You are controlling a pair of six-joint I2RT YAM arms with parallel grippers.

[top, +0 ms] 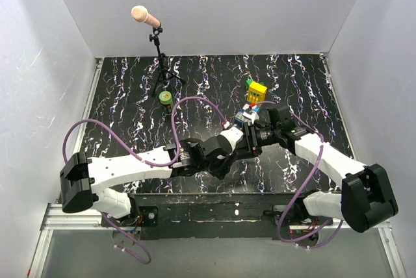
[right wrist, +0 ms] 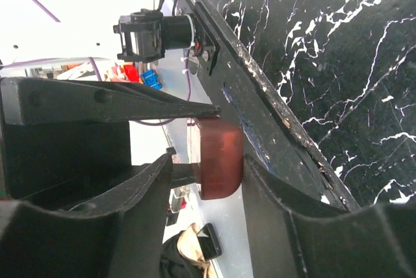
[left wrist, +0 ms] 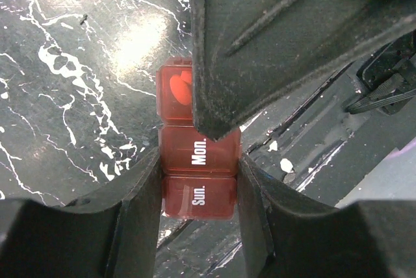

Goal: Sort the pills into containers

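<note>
Pill box (left wrist: pixel 198 197) pinched across its width by the left gripper (left wrist: pixel 199 161), over the table (top: pixel 130 128) near the toy bricks (top: pixel 257 91).
Its long axis runs out toward the right gripper (right wrist: pixel 211 167), whose fingers straddle the far end; whether they grip cannot be told.
</note>
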